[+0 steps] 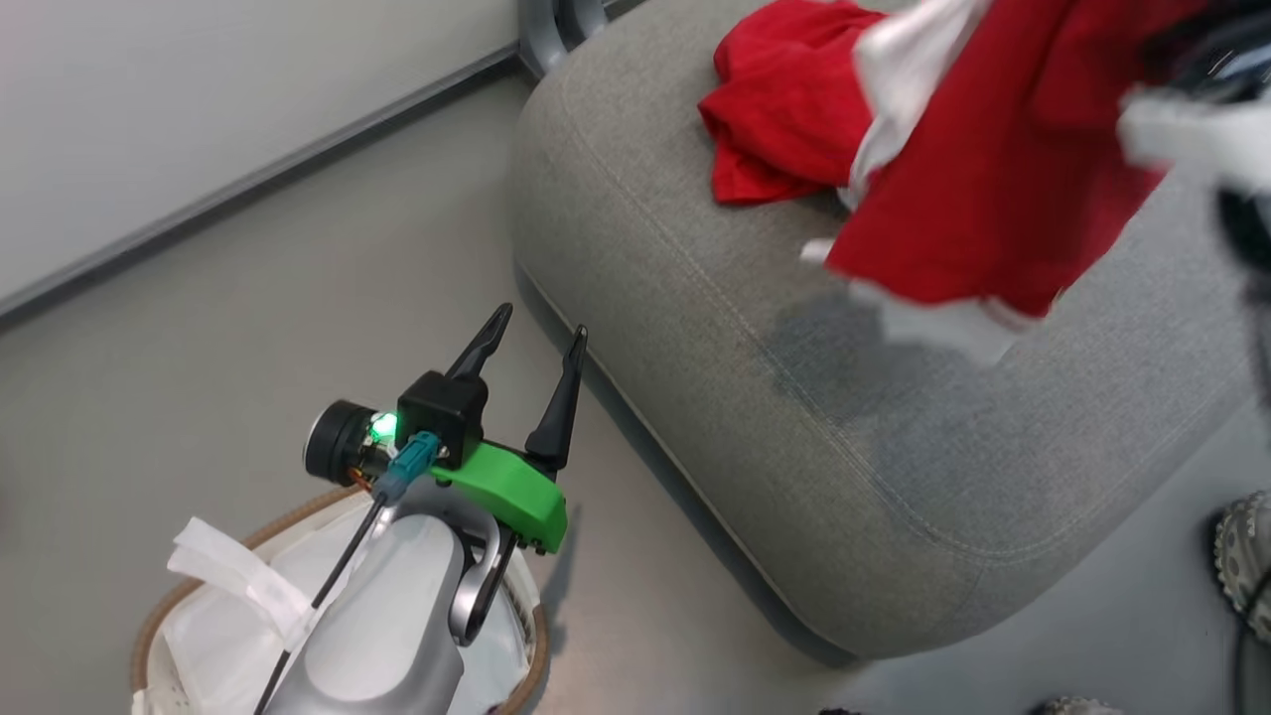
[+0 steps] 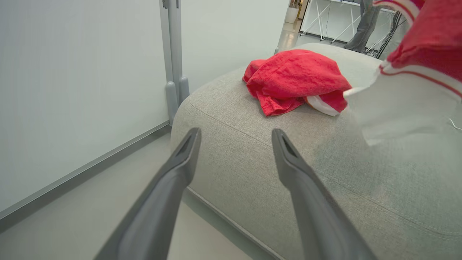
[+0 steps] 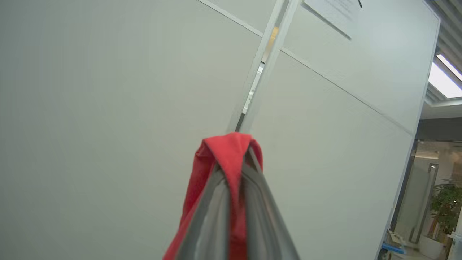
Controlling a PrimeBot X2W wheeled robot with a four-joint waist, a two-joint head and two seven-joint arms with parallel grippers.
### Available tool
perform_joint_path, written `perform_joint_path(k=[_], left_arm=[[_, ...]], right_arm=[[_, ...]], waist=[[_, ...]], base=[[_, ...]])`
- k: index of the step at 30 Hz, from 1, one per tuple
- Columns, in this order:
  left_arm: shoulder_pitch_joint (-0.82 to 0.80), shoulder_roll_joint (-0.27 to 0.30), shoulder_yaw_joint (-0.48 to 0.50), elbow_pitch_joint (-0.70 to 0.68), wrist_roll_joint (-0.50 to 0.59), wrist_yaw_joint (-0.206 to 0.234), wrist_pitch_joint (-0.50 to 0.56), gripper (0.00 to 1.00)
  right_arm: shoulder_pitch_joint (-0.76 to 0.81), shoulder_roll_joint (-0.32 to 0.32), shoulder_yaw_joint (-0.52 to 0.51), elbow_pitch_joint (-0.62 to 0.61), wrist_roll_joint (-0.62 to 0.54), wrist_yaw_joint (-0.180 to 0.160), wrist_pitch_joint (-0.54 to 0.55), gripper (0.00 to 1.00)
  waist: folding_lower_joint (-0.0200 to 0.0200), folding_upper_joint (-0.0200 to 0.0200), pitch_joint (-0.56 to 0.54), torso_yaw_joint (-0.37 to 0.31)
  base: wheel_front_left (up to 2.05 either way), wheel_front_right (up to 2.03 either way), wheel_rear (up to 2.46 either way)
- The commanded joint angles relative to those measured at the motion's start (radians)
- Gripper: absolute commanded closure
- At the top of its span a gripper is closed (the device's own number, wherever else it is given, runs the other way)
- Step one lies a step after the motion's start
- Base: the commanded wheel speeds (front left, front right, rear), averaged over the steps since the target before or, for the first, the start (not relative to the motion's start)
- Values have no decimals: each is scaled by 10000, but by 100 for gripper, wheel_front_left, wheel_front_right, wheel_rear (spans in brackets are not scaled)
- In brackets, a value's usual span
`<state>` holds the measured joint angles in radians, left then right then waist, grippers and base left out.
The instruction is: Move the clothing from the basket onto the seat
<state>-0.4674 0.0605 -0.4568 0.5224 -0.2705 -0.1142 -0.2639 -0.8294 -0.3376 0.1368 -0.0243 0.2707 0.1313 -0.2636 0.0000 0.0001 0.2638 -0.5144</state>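
Two garments, one basket (image 1: 159, 624), one seat (image 1: 894, 477), two grippers. The plain red garment (image 1: 784, 109) is a crumpled heap with no clear long axis, lying on the seat ahead of the left gripper (image 1: 541, 323), whose jaws stand wide apart and empty. The jersey (image 1: 993, 169), red with white panels and red-striped white trim, is ahead and to the right of those jaws. It hangs from the right gripper (image 3: 234, 162), whose jaws are clamped on a fold of its red cloth. Its long axis runs downward from that clamp, white hem lowest, over the seat; contact cannot be told. The basket, with its white liner (image 1: 228, 616), sits behind the left jaws, beneath the forearm.
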Motion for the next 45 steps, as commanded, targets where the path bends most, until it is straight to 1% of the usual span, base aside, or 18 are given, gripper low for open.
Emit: perform_joint_path(k=[1,3,7,12,15,20,21,22,25,26,27,28,29,32,35,41,45], left_arm=[[-246,135,-12,-5,93,-49,-8,0],[-422,149,-103,-55,138,-77,-8,0],[-770,171,-320,-191,227,-124,-8,0],[-1189,132,-697,-378,236,-154,-8,0],[-1473,94,-940,-490,217,-166,-8,0],[-1776,41,-1452,-753,101,-175,-8,0],[-1830,39,-1547,-805,54,-176,-8,0],[-1883,33,-1722,-864,-18,-177,-8,0],[-1835,10,-1925,-897,-118,-179,-8,0],[-1788,7,-1998,-895,-145,-179,-8,0],[-1753,7,-2047,-882,-170,-179,-8,0],[-1702,11,-2074,-870,-200,-179,-8,0],[-1666,17,-2102,-865,-241,-179,-8,0],[-1514,31,-2115,-801,-342,-180,-8,0],[-1305,12,-2101,-752,-432,-180,-8,0],[-771,-31,-1941,-697,-631,-181,-8,0],[-390,-54,-1718,-627,-665,-181,-8,0]], right_arm=[[-611,-302,-187,236,-157,-11,-14,100],[-1396,-713,-480,725,-432,-11,-9,100],[-2659,-1239,-989,1848,-907,-12,-8,100],[-3274,-1369,-1193,3122,-1408,-11,-8,100],[-3083,-1187,-1636,3987,-1726,-12,-8,100],[-2095,-896,-2504,5464,-2497,-12,-9,100],[-1861,-837,-2776,5825,-2678,-12,-9,100],[-1341,-653,-3354,6513,-2979,-12,-8,100],[-636,-334,-4179,7380,-3307,-12,-9,100],[-425,-242,-4487,7638,-3408,-12,-9,80],[-251,-149,-4720,7768,-3424,-12,-11,41],[-10,-37,-4961,7857,-3453,-12,-12,41],[190,71,-5132,7854,-3462,-12,-12,0],[842,488,-5548,7604,-3292,-12,-11,0],[1554,717,-5622,7211,-3097,-12,-11,0],[2792,949,-5364,6359,-2622,-12,-11,0],[3482,1064,-4995,5829,-2307,-12,-9,0]], waist=[[0,-1,763,331],[0,-1,1042,527],[0,-1,1565,946],[0,-1,2099,1501],[0,-1,2408,1842],[0,-1,2753,2286],[0,-1,2795,2350],[0,-1,2811,2418],[0,-1,2731,2445],[0,-1,2681,2428],[0,-1,2626,2398],[0,-1,2549,2351],[0,-1,2495,2316],[0,-1,2192,2157],[0,-1,1748,1972],[0,-1,742,1724],[0,-1,124,1712]], base=[[0,0,0],[0,0,0],[0,0,0],[0,0,0],[0,0,0],[0,0,0],[0,0,0],[0,0,0],[0,0,0],[0,0,0],[0,0,0],[0,0,0],[0,0,0],[0,0,0],[0,0,0],[0,0,0],[0,0,0]])
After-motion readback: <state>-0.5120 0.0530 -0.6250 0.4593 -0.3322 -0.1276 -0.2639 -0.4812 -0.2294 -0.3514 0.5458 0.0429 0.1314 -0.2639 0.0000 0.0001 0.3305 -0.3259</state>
